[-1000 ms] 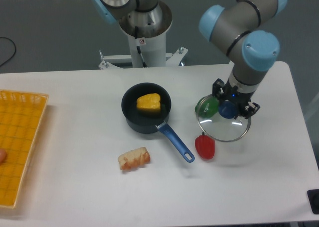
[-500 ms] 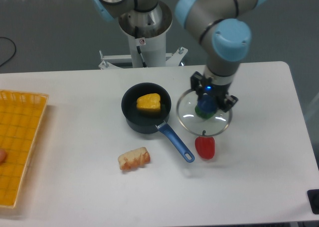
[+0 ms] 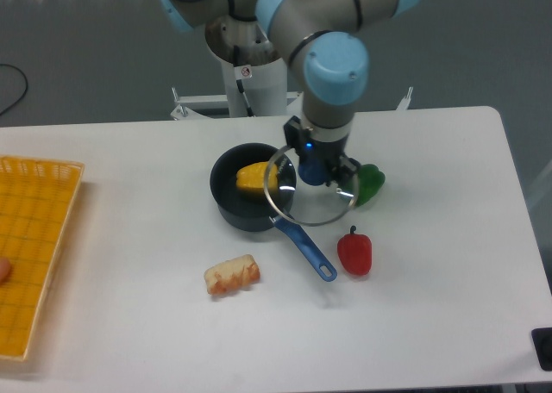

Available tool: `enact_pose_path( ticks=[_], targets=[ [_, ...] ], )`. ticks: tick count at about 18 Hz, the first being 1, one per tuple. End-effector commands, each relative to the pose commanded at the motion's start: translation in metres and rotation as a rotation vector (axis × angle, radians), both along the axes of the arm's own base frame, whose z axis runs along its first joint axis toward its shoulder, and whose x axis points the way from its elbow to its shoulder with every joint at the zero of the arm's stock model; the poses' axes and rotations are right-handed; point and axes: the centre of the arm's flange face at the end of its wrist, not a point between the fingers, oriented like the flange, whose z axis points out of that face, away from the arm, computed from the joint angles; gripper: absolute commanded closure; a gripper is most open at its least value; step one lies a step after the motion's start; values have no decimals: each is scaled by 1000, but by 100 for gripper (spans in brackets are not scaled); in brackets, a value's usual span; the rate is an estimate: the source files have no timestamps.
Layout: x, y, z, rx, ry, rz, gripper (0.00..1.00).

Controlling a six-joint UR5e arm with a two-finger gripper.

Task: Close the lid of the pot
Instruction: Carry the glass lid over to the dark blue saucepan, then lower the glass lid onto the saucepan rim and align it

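Observation:
The pot [image 3: 233, 205] is a small black saucepan with a long blue handle [image 3: 304, 249] pointing toward the front right; a yellow pepper [image 3: 256, 177] lies inside it. My gripper [image 3: 314, 166] is shut on the blue knob of the pot lid [image 3: 309, 202], a glass disc with a metal rim. It holds the lid in the air, overlapping the pot's right rim and the handle's base.
A green pepper [image 3: 371, 183] lies right of the lid, a red pepper [image 3: 354, 252] in front of it. A bread-like piece [image 3: 232, 274] lies in front of the pot. A yellow basket [image 3: 30, 246] is at the left edge.
My gripper has carried the lid leftward, from over the green pepper to the pot's right rim. The green pepper is now mostly uncovered.

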Motion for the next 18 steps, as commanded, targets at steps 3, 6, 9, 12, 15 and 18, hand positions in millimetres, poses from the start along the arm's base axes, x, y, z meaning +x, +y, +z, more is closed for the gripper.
enact_pose_path(
  ticks=[3, 6, 9, 12, 15, 18],
  targets=[
    [22, 2, -10, -21, -15, -21, 52],
    [33, -1, -15, -33, -19, -23, 52],
    [46, 7, -21, -42, 8, -51, 52],
    [53, 7, -32, -46, 15, -53, 52],
    [60, 9, -36, -50, 31, -51, 52],
    [63, 10, -38, -57, 35, -60, 52]
  ],
)
